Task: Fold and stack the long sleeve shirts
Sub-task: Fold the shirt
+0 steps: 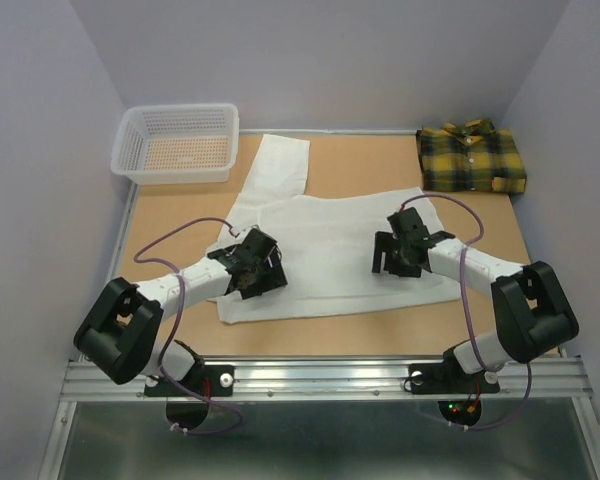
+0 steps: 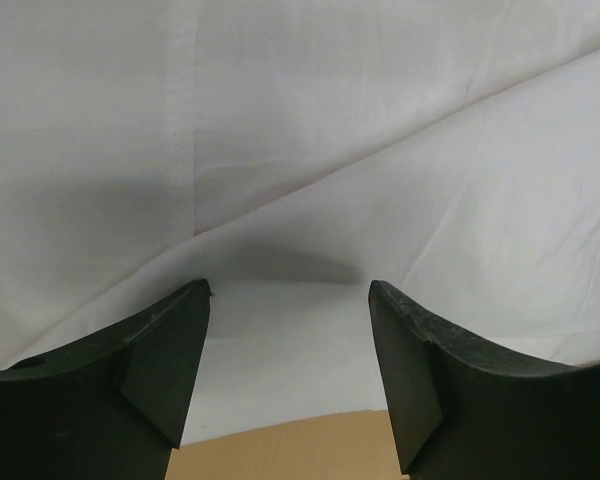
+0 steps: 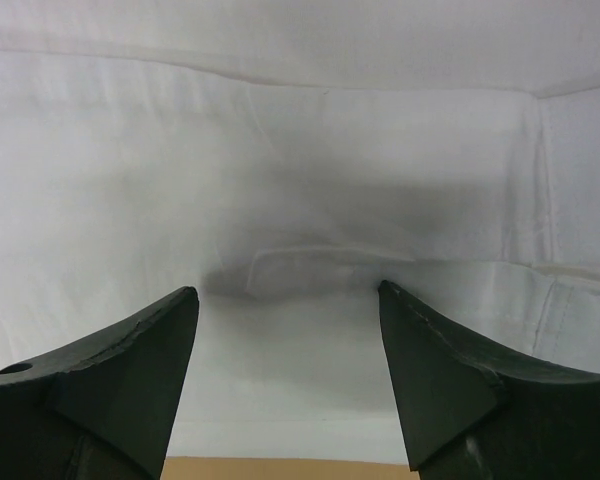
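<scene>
The white long sleeve shirt (image 1: 325,250) lies spread flat across the middle of the table, one sleeve reaching up toward the back (image 1: 275,165). The plaid yellow-and-green shirt (image 1: 472,158) sits folded at the back right corner. My left gripper (image 1: 248,277) hovers open over the white shirt's left part, near its front edge; white cloth (image 2: 300,180) fills its view and nothing is between the fingers (image 2: 170,350). My right gripper (image 1: 395,262) is open over the shirt's right part, with flat cloth (image 3: 300,150) below and nothing held between the fingers (image 3: 430,360).
A white mesh basket (image 1: 177,143) stands at the back left corner. Brown tabletop (image 1: 170,215) shows around the shirt. Grey walls enclose the table on three sides. A metal rail (image 1: 320,375) runs along the near edge.
</scene>
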Controlling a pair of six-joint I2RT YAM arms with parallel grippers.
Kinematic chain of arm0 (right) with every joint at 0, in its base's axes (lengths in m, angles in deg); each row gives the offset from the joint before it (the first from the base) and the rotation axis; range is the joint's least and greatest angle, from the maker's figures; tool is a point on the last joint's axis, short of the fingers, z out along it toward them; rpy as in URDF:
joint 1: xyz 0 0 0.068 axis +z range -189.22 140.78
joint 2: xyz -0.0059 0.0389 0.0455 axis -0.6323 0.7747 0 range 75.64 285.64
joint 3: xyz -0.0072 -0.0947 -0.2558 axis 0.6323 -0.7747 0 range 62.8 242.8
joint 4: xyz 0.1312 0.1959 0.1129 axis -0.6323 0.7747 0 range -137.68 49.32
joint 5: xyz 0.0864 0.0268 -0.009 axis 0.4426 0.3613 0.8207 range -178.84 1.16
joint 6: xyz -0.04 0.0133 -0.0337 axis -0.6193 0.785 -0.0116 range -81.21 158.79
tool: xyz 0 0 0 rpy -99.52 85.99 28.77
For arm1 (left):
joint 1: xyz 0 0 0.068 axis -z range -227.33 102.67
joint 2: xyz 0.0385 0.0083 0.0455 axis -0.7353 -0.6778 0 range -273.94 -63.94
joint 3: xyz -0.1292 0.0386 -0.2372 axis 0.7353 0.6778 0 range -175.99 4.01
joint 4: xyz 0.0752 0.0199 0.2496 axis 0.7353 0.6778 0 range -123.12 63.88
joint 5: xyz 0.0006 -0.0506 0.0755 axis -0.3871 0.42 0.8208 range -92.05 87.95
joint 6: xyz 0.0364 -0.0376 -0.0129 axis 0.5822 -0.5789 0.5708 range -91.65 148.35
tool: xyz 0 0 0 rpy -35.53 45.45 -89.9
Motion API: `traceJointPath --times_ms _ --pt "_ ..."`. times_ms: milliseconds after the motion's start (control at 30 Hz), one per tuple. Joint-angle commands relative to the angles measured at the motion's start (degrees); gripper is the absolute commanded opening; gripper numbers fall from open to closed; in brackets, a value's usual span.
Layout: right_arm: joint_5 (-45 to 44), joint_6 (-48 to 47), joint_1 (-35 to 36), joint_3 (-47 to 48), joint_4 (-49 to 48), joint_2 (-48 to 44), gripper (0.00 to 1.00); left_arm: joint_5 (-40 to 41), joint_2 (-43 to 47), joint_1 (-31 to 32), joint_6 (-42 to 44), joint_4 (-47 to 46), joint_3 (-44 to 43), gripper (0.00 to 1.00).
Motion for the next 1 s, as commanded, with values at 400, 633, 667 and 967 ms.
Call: traceJointPath --times_ms 400,633,667,967 --pt "5.41 1.76 0.09 2.08 18.06 -12.30 0.82 4.26 13.61 -1.31 5.36 20.76 -7.96 0.88" --pt "-0.76 -2.63 -2.63 17.80 18.06 -6.16 0.79 3.83 5.09 -19.06 23.56 14.64 -21.25 0.90" --pt "-0.75 -3.16 -4.03 19.57 17.98 -3.98 0.77 3.83 3.60 -21.61 24.80 13.92 -22.66 0.90" --pt "6.28 -10.45 -15.81 31.61 13.41 6.14 0.50 -2.22 -19.15 -28.22 31.40 9.17 -35.33 0.79"
